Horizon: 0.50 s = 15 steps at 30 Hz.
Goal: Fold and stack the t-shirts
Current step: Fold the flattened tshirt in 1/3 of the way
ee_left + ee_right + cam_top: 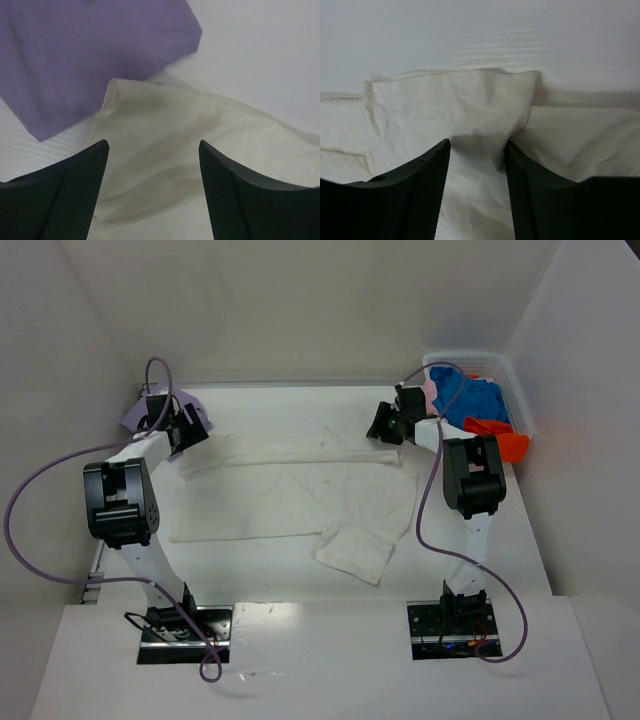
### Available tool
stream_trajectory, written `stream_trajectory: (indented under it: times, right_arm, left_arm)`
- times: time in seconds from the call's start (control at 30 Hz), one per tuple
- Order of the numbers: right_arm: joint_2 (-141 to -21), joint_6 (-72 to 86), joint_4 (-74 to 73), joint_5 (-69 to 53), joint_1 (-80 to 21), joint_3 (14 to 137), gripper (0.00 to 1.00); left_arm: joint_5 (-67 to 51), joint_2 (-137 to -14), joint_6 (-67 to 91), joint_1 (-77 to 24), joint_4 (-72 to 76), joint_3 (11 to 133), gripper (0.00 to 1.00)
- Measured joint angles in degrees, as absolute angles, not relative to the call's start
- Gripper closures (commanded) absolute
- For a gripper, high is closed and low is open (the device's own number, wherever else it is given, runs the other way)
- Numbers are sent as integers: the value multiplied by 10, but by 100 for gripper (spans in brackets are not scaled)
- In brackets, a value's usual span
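Sleeve: nearest us, one sleeve splays off the right side of the off-white shirt. If the far edge is drawn over toward us, we judge this flap could bunch up under the fold and leave a lump.
Shirt: it lies spread across the middle of the table, between the two arms, with its far edge rumpled. Those wrinkles could be locked into the fold.
Right gripper: it sits low at the shirt's far right edge, jaws partly apart astride a raised fold of cloth. We see no firm pinch yet. It may take only the top layer, or too thick a bunch, and the cloth could slip out on the lift.
Left gripper: it hovers over the shirt's far left corner, jaws wide apart and holding nothing. If one side grips before the other, we expect a skewed pull and a crooked fold.
Lavender shirt: it lies folded and touching that far left corner; we cannot tell which cloth lies on top. A bite placed too far out could catch it and drag it undone.
Basket: it stands at the far right, just beside the right gripper, holding the blue shirt and the orange-red one. A wide swing of that arm could snag them.
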<state>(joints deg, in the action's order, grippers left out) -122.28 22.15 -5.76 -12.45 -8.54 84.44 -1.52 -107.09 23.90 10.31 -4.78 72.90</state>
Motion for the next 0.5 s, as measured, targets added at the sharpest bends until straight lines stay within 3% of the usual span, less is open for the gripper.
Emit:
stream_trajectory:
  times: [0.1, 0.13, 0.27, 0.5]
  right_arm:
    - [-1223, 217, -58, -125, -88, 845, 66]
    - [-1223, 216, -58, -124, -89, 846, 78]
    - [-1224, 215, -60, -123, -89, 854, 100]
    - [-1224, 216, -65, -120, -89, 858, 100]
  left_arm:
    - [-3, -1078, 239, 103, -48, 734, 24]
    - [0, -1081, 239, 103, -48, 735, 26]
    - [3, -1090, 239, 103, -51, 736, 29]
    - [-18, -1091, 239, 103, -51, 736, 30]
